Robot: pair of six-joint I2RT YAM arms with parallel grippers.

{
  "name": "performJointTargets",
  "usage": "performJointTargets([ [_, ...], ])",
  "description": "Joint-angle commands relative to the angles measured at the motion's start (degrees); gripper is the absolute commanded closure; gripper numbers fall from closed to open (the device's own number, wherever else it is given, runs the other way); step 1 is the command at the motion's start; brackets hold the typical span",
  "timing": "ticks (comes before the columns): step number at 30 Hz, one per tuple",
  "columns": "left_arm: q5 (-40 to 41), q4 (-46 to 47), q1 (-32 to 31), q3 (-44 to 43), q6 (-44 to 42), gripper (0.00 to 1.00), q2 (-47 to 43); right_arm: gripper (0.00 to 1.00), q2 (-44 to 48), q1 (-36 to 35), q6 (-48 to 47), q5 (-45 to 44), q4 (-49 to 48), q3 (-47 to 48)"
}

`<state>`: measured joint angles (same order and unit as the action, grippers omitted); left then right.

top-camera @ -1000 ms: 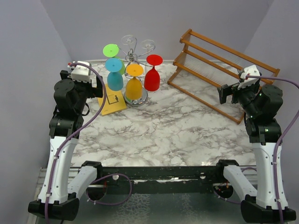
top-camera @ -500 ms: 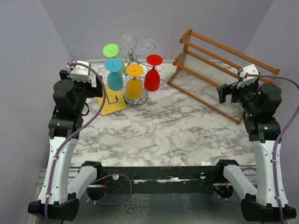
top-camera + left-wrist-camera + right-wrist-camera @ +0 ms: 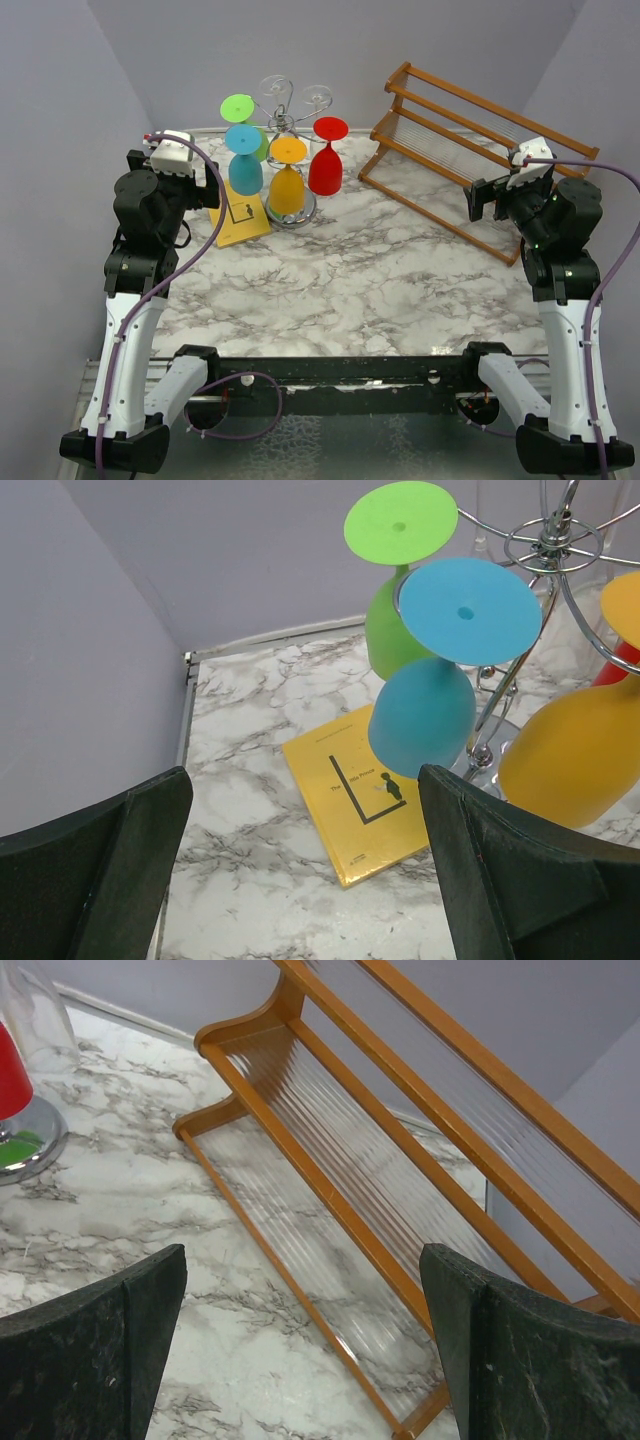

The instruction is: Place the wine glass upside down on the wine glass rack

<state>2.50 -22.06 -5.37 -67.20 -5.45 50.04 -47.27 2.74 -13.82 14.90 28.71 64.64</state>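
The left claw [image 3: 305, 875] stood wide open with nothing in it, above the desk [image 3: 380, 270] beside a yellow book [image 3: 350, 800]. Just beyond was the wine glass rack [image 3: 553, 545], at the desk's far left. A green glass [image 3: 388, 630], blue glass [image 3: 420, 715], orange glass [image 3: 570, 760] and red glass [image 3: 325, 170] hung from it foot-up. The right claw [image 3: 300, 1355], equally wide and empty, faced the wooden rack [image 3: 245, 1028].

The yellow book [image 3: 345, 810] cover carries a large black "L"-shaped mark; its small title line is too blurred to read.
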Motion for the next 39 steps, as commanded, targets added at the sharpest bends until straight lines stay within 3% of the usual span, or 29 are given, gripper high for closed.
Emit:
performJointTargets([
  [1,1.14,0.08,-0.08,-1.54,1.0,0.01,-0.46,0.01,-0.21,0.25,-0.41,1.3,-1.01,1.36],
  [39,1.05,0.22,-0.08,-1.35,0.98,0.01,-1.24,0.0,0.32,0.25,-0.88,1.32,-0.78,1.27],
])
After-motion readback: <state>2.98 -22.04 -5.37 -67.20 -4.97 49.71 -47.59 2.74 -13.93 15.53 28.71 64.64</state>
